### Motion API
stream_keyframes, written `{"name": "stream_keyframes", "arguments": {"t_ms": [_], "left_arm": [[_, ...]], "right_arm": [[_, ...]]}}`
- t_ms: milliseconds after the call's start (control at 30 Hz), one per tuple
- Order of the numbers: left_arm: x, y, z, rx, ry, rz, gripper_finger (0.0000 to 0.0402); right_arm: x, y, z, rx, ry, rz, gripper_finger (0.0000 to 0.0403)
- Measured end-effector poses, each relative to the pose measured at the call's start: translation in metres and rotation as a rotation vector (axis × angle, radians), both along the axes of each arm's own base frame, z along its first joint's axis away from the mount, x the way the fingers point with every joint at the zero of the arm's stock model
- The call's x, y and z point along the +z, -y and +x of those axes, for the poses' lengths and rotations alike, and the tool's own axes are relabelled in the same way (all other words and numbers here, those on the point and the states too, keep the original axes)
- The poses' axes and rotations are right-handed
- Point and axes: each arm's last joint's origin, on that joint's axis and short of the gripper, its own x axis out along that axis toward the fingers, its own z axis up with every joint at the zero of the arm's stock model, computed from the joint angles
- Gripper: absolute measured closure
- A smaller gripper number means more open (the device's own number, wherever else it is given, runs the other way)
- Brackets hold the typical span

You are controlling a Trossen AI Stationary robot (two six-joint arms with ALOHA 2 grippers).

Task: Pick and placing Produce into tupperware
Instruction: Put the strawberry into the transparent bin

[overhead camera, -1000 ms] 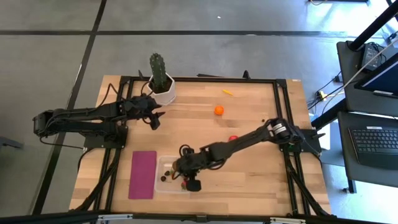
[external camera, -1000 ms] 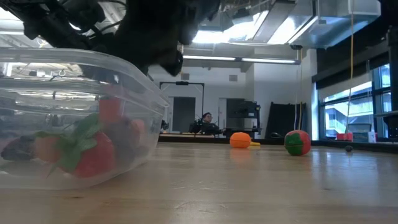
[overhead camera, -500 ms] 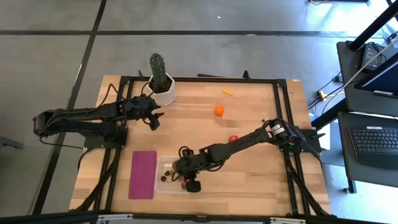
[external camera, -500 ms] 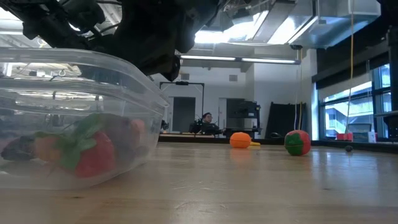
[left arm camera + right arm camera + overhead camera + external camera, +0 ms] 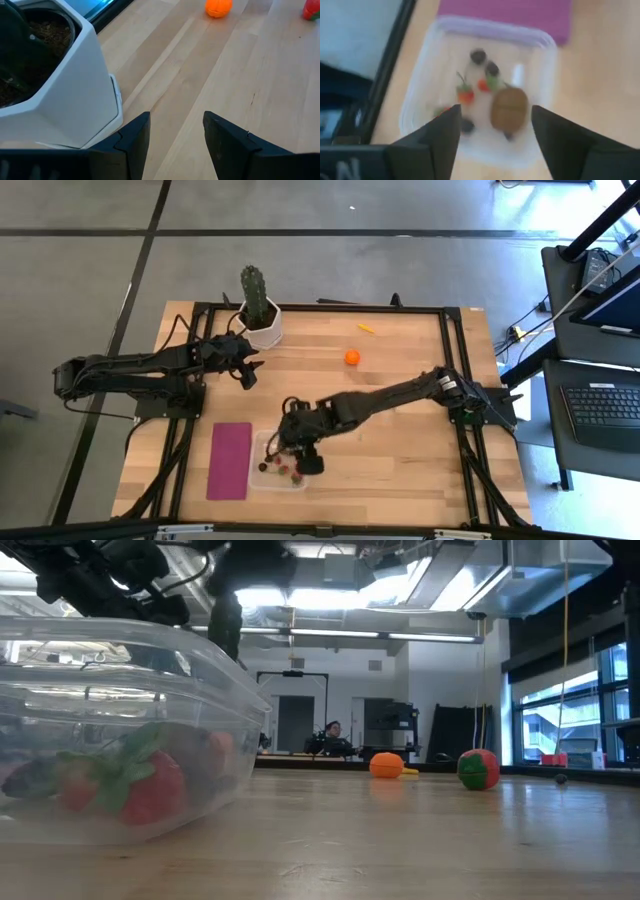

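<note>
The clear tupperware (image 5: pixel 277 463) sat near the front edge of the table (image 5: pixel 400 470), just beside the flat magenta rectangle (image 5: pixel 230 460), and every place below is given from it. The right gripper (image 5: pixel 492 125) hovered above the tub with its two dark fingers (image 5: pixel 432 137) spread apart and nothing between them; in the high view it hung over the tub's far side (image 5: pixel 297 442). Inside the tub lay a brown oval kiwi (image 5: pixel 509 108), touching or almost touching a small strawberry (image 5: pixel 465 94) with a green stalk, and two tiny dark berries (image 5: pixel 479 55) lay toward the wall nearest the magenta rectangle. From table height a larger red strawberry (image 5: pixel 150 785) with green leaves showed through the tub's clear wall (image 5: pixel 240 720).

Well apart from the tub, toward the far side of the table, an orange ball (image 5: pixel 352 357) lay on the bare wood, with a thin yellow piece (image 5: pixel 367 328) farther off still. The low view also showed a red and green fruit (image 5: pixel 478 769) on the wood beyond the tub, near the orange ball (image 5: pixel 386 764).

The left gripper (image 5: pixel 175 132) waited well away from the tub, just beside the white pot (image 5: pixel 75 95) of the cactus (image 5: pixel 256 290), its fingers spread and empty
</note>
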Motion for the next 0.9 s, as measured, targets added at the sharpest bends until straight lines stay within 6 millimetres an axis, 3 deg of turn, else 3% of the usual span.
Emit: {"name": "stream_keyframes", "arguments": {"t_ms": [233,333,567,900], "left_arm": [[0.0,0.0,0.0,0.0,0.0,0.0,0.0225],[0.0,0.0,0.0,0.0,0.0,0.0,0.0225],[0.0,0.0,0.0,0.0,-0.004,-0.001,0.0225],[-0.006,0.002,-0.005,0.0,-0.075,-0.025,0.0225]], "right_arm": [[0.051,0.026,-0.037,0.075,-0.228,-0.174,0.0128],[0.06,0.033,-0.059,0.164,-0.334,-0.267,0.0128],[0.057,0.038,-0.074,0.273,-0.406,-0.394,0.0129],[0.034,0.064,-0.082,0.293,-0.53,-0.45,0.0129]]}}
